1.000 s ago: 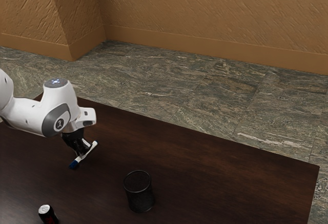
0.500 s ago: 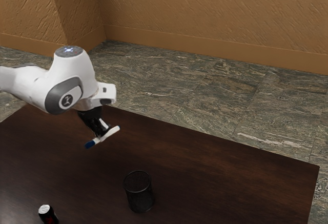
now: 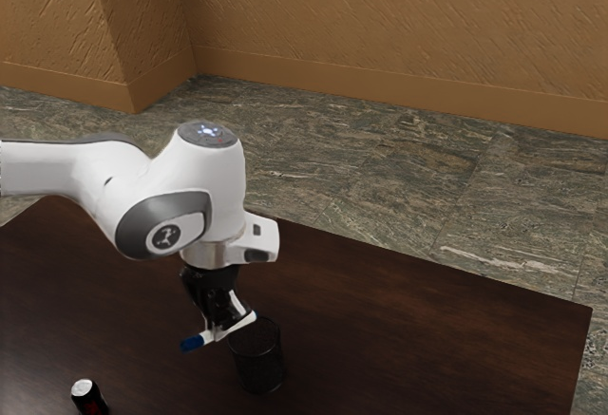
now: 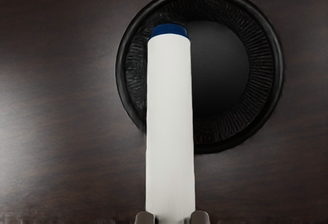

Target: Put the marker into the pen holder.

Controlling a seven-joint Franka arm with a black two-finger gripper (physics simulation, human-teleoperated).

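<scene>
Gripper [image 3: 225, 324] holds marker [image 4: 170, 126] w/ end o/ holder rim [image 4: 279, 70].

The claw [image 3: 226, 326] points downward, seemingly clamped.

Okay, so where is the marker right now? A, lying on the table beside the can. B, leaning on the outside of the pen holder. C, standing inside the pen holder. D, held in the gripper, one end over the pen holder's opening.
D: the wrist view shows the marker pinched in the gripper, its end above the pen holder.
</scene>
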